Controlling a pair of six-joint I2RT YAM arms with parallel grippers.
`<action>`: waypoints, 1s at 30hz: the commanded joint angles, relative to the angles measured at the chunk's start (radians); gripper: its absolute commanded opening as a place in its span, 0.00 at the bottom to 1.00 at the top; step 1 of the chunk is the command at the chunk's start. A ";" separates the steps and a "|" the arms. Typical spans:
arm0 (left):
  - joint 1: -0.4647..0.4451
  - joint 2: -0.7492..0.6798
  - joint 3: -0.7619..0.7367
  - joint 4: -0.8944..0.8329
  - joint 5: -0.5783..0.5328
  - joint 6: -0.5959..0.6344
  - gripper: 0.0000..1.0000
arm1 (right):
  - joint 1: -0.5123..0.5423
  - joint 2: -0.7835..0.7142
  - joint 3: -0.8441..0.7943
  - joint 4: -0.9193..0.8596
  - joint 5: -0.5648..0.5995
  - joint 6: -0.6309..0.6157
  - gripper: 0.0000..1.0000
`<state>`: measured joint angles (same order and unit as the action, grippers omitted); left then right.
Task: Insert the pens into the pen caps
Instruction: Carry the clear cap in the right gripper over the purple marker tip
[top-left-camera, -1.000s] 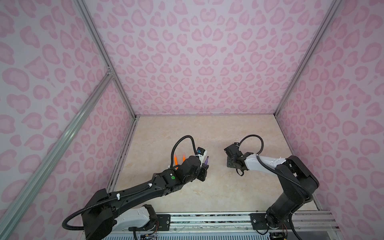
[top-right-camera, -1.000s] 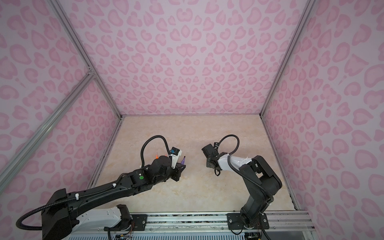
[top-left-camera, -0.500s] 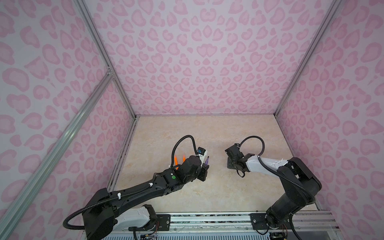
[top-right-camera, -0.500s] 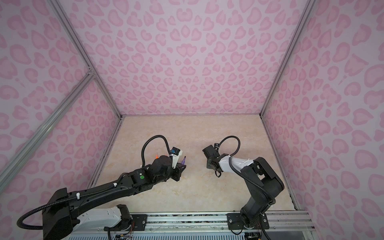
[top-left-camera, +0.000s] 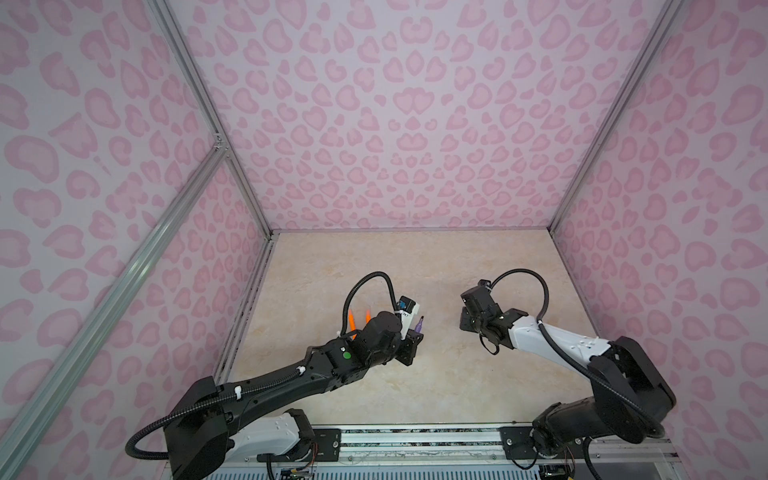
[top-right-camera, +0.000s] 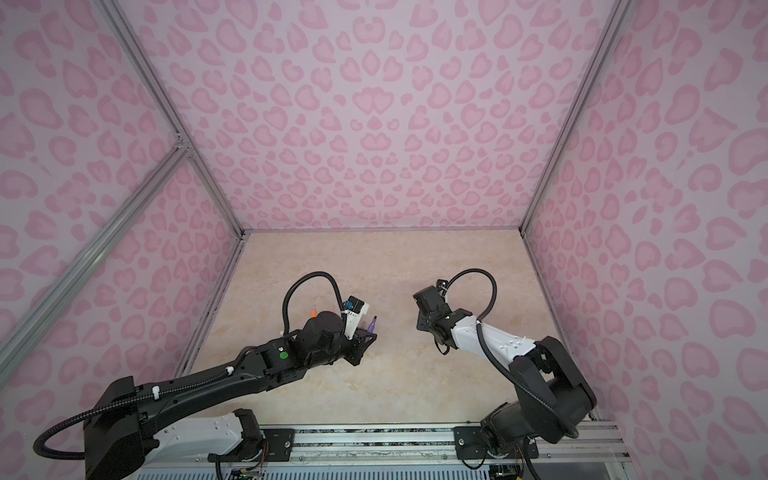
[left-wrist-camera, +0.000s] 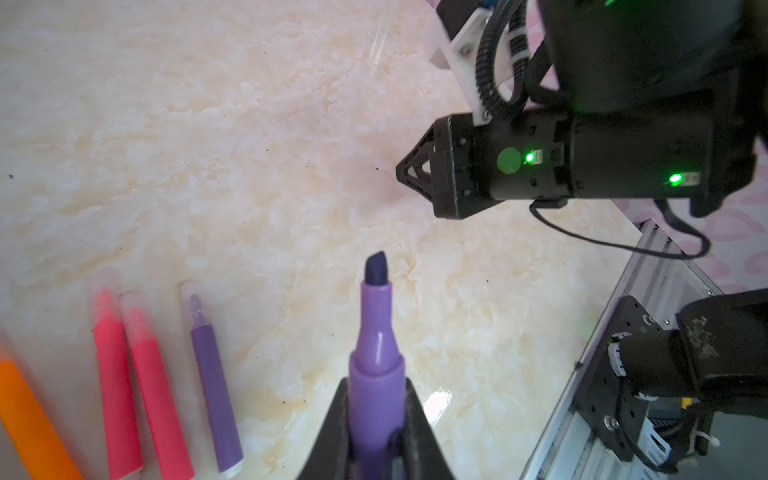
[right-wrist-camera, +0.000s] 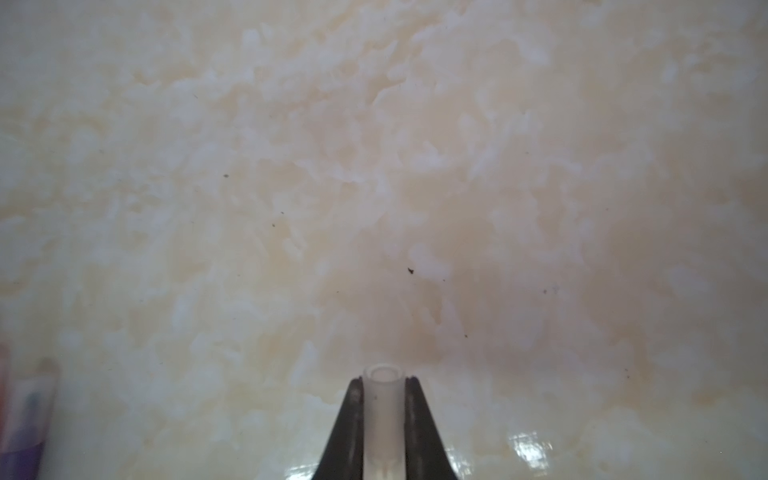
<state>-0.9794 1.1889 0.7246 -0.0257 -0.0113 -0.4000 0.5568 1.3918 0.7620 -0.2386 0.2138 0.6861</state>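
Enclosure: walls (top-left-camera: 415, 124) in a pink heart-blotch print, aluminium frame (top-left-camera: 208, 124) at the corners. The table (top-left-camera: 415, 266) is a glossy beige marble-look surface with a few dark specks. Both arm bases sit on a metal rail (top-left-camera: 415, 437) at the near edge.

Surroundings: a row of pens lies flat on the table beside the left arm. In both top views that arm hides most of the row, and only the orange pens (top-left-camera: 352, 321) show past it. The left wrist view gives the row side by side: one orange shaft at the frame edge, two pink-red pens (left-wrist-camera: 116, 374), then a capped purple pen (left-wrist-camera: 214, 382) with its tip under a translucent sleeve. The pink-red tips look covered too, but they are too blurred to confirm. Bare table lies between the two grippers.

Left gripper (left-wrist-camera: 376, 386): clamped on the barrel of the purple pen (left-wrist-camera: 376, 332), which is raised off the table. The pen is uncapped, with a smooth lilac plastic barrel and a dark chisel tip. The tip points toward the right gripper (left-wrist-camera: 409, 172) and is apart from it.

Right gripper, own wrist view: the black tapered fingers (right-wrist-camera: 353, 415) pinch the clear cap (right-wrist-camera: 383, 409). The cap is a short frosted tube with a round open mouth facing forward past the fingertips, held above the table.
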 joint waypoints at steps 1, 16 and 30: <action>-0.007 -0.011 -0.009 0.077 0.077 0.030 0.03 | 0.011 -0.133 -0.042 0.076 -0.043 0.054 0.03; -0.051 0.012 -0.001 0.110 0.136 0.053 0.03 | 0.316 -0.483 -0.211 0.544 0.050 0.146 0.00; -0.051 -0.005 -0.011 0.105 0.089 0.044 0.03 | 0.426 -0.431 -0.267 0.681 0.130 0.223 0.00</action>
<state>-1.0306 1.1942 0.7162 0.0536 0.1001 -0.3546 0.9691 0.9573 0.5026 0.3805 0.3046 0.8886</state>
